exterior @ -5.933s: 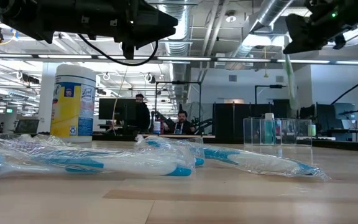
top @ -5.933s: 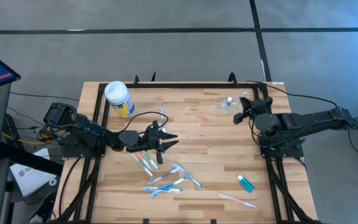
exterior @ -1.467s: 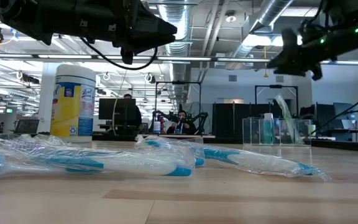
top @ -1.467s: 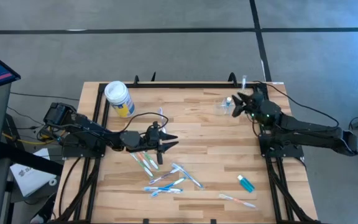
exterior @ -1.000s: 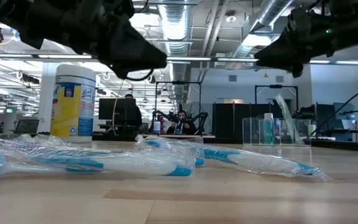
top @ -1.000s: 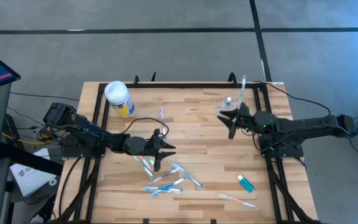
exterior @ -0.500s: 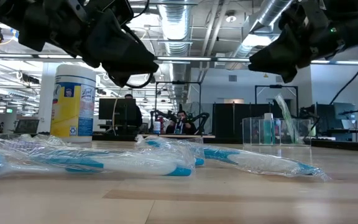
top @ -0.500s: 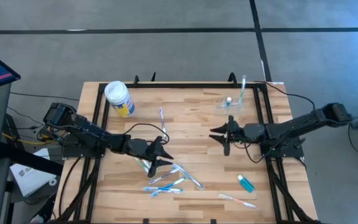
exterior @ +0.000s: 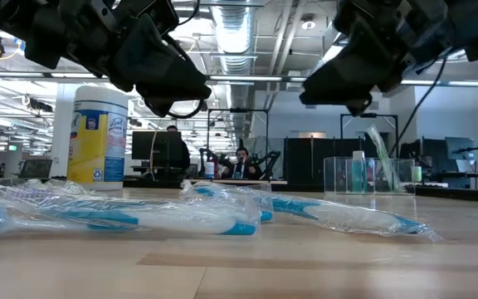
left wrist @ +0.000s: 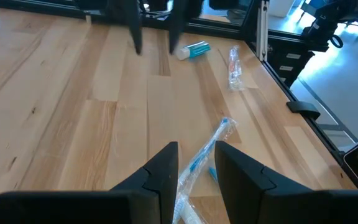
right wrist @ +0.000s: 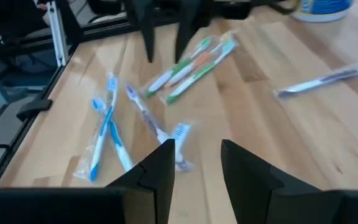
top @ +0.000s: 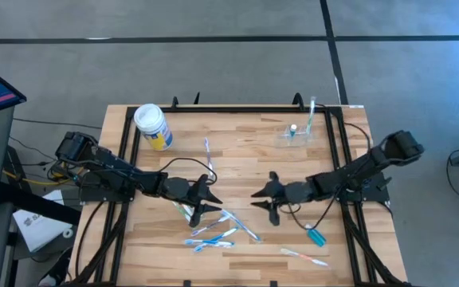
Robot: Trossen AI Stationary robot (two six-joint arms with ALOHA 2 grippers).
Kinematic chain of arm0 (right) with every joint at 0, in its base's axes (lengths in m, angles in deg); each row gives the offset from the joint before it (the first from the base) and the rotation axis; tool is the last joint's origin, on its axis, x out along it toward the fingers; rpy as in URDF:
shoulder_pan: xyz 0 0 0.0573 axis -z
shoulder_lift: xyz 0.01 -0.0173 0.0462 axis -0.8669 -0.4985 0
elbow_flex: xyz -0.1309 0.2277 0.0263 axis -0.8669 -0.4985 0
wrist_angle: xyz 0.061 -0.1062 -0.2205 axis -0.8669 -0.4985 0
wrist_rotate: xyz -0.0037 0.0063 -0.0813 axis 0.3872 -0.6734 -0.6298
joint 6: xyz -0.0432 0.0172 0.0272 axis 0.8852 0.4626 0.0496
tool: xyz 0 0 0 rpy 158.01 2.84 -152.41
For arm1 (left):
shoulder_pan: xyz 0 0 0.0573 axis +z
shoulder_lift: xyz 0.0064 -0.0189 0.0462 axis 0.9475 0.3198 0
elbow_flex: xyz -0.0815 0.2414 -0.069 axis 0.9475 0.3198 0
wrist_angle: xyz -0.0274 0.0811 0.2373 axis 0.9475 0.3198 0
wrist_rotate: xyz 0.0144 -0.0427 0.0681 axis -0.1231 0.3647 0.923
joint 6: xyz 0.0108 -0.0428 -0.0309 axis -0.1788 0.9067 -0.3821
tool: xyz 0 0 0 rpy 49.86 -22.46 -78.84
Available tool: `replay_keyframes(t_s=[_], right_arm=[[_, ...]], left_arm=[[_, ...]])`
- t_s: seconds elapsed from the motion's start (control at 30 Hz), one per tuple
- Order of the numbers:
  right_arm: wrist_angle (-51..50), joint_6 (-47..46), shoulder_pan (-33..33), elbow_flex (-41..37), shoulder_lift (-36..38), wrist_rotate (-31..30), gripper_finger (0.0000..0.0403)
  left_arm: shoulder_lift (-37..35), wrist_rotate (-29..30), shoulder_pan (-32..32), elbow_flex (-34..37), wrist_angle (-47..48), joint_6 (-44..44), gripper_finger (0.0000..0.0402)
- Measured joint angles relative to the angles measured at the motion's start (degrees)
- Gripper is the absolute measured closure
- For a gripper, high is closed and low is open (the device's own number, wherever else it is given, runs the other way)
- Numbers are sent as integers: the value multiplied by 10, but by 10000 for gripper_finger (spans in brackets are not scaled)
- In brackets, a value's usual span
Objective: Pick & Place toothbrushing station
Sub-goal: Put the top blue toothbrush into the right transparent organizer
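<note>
Toothbrushes everywhere on this table, and both arms are going in for one. Far left, the wipes canister (top: 153, 126) stands out of play at the far corner. Next along, the left gripper (top: 198, 199) hovers over the green-and-orange wrapped toothbrushes (top: 186, 210), fingers parted by a narrow gap and holding nothing; its wrist view shows bare wood and one wrapped brush (left wrist: 202, 157) between the fingertips. Just right of that lies the loose pile of blue-and-white wrapped toothbrushes (top: 217, 231), with a single wrapped brush (top: 207, 151) lying alone farther back.

Centre table, the right gripper (top: 264, 197) reaches in well above the wood, jaws likewise a little apart and empty. Its wrist camera looks straight at the blue brushes (right wrist: 106, 127), so that looks like its target. To do this well it should pick one brush at the edge of the pile, line the fingers across the handle, come down squarely, and close on the handle rather than on slack wrapper, which could slip. The two grippers are near each other, so they need to keep clear.

Right side: a small teal tube (top: 315, 235) and one more wrapped brush (top: 304, 257) at the near edge. The toothbrushing station (top: 295, 132), the clear cup, sits far right with a brush (top: 310, 113) already standing in it.
</note>
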Motion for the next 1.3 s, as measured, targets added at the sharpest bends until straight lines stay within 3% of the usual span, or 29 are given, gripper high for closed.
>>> replay_keyframes(t_s=[0.3, 0.43, 0.67, 0.9, 1.1, 1.3], right_arm=[[-18, 10, -4, 35, -31, 9, 282], [-19, 10, -4, 36, -25, 9, 282], [-24, 10, -6, 36, -25, 9, 282], [-29, 10, -6, 36, -25, 9, 282], [-31, 10, -6, 36, -25, 9, 282], [-32, 10, -6, 36, -25, 9, 282]], left_arm=[[15, 15, -21, 0, 8, -33, 302], [51, 47, -22, 0, 2, -39, 302], [117, 50, -22, 0, -41, -47, 302], [140, 49, -22, 0, -51, -67, 300], [177, 53, -20, -1, -81, -82, 275], [205, 55, -19, -22, -91, -107, 227]])
